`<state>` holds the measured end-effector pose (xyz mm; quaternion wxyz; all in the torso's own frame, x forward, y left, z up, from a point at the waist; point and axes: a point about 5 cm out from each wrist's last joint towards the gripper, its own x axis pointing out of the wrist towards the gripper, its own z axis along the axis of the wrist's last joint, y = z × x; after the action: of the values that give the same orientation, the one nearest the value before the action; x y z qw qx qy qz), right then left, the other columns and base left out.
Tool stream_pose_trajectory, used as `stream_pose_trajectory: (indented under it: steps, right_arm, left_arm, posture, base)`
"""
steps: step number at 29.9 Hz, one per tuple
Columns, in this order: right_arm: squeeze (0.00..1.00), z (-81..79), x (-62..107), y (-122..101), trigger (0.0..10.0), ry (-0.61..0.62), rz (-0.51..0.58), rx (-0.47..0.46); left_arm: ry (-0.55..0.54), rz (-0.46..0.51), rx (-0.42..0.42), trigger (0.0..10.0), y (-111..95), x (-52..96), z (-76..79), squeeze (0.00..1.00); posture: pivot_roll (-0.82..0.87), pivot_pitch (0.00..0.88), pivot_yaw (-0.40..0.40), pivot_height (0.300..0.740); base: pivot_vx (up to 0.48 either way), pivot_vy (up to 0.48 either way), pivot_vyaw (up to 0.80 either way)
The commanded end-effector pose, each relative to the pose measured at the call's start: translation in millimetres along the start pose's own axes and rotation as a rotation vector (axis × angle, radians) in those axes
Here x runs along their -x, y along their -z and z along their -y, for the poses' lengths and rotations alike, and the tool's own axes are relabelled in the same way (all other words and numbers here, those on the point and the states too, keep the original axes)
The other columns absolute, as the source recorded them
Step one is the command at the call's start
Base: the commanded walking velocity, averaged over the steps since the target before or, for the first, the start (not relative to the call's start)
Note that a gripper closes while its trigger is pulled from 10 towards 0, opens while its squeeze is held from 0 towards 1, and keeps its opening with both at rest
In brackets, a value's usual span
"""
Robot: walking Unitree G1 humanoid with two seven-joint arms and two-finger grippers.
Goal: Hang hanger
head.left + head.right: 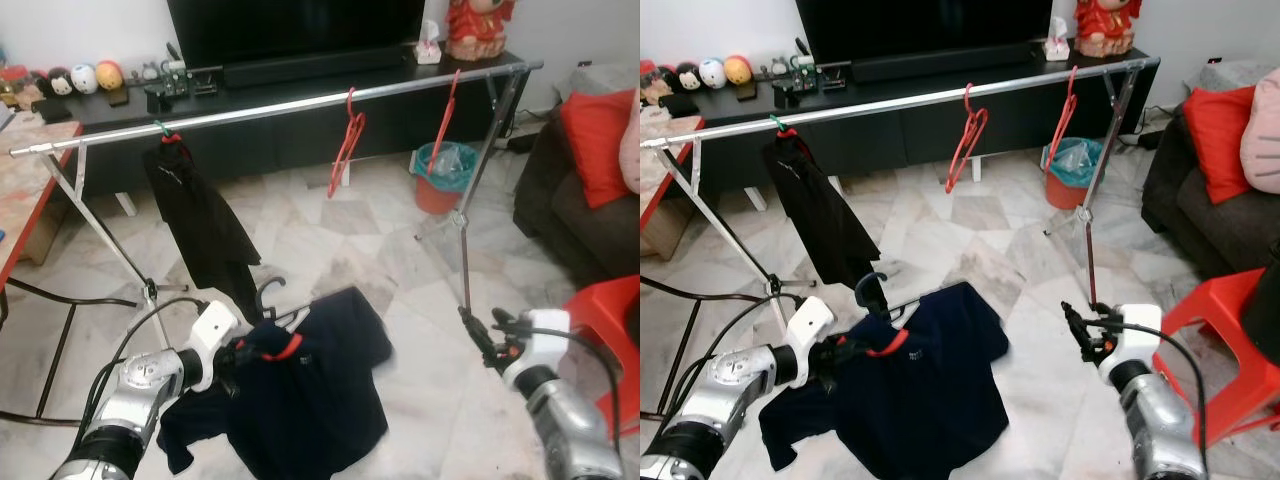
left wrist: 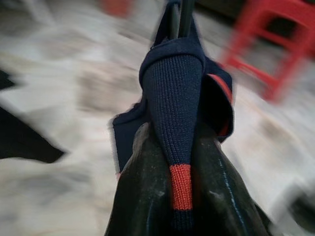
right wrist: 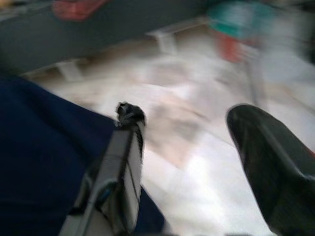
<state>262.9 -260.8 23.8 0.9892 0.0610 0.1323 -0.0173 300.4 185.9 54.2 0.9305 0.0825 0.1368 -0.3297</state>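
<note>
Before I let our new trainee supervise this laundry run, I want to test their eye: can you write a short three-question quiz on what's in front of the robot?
1. True or false: the left end effector grips the navy shirt at its collar.
2. How many red hangers hang bare on the silver rail?
A) one B) two C) four
3. Fill in: the black garment hangs near the rail's ____ end, by the robot's own sides.

Key: 1 true; the left wrist view shows the collar pinched between the fingers, and a black hanger hook sticks up beside it. 2 B, the first red hanger and the second red hanger. 3 left.
</note>
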Motion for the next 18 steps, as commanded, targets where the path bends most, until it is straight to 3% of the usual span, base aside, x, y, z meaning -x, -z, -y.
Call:
stream_pose_trajectory:
  steps: [1, 3, 7, 9, 11, 15, 18]
  right_arm:
    - [0.0, 7.3, 1.6, 8, 10.0, 0.121, -0.004, -0.04]
    - [0.0, 7.5, 6.7, 23, 10.0, 0.204, -0.035, -0.088]
    - [0.0, -1.7, 13.3, 44, 10.0, 0.223, -0.09, -0.104]
    - [0.0, -3.3, 14.0, 47, 10.0, 0.224, -0.098, -0.098]
    - [0.0, -11.2, 17.3, 60, 10.0, 0.233, -0.152, -0.116]
    - [0.0, -15.3, 23.6, 75, 10.0, 0.282, -0.213, -0.118]
    - [0.0, -15.8, 34.5, 89, 10.0, 0.321, -0.264, -0.137]
  left_arm:
    - [-0.138, 0.046, 0.032, 10.0, 2, 6.4, -10.0, 0.0]
    - [-0.248, 0.111, 0.071, 10.0, 1, 5.8, -8.1, 0.0]
    - [-0.356, 0.164, 0.156, 10.0, 4, 3.9, -1.4, 0.0]
    - [-0.366, 0.166, 0.154, 10.0, 4, 3.7, -0.4, 0.0]
    - [-0.451, 0.171, 0.17, 10.0, 6, 2.5, -1.2, 0.0]
    - [-0.526, 0.213, 0.184, 10.0, -1, 1.6, -6.1, 0.0]
    - [-0.525, 0.236, 0.203, 10.0, -2, 1.6, -3.9, 0.0]
  posture:
    - [-0.01, 0.028, 0.06, 0.74]
    - [-0.01, 0.03, 0.059, 0.74]
    - [-0.02, 0.026, 0.059, 0.74]
    - [-0.02, 0.026, 0.06, 0.74]
    - [-0.03, 0.021, 0.066, 0.74]
    - [-0.02, 0.007, 0.061, 0.74]
    - [-0.01, 0.0, 0.053, 0.74]
  base:
    - [0.0, 0.0, 0.0]
    - [0.0, 0.0, 0.0]
    - [0.0, 0.0, 0.0]
    - [0.0, 0.0, 0.0]
    - [0.0, 0.0, 0.0]
    - [0.0, 0.0, 0.0]
    - [0.0, 0.0, 0.0]
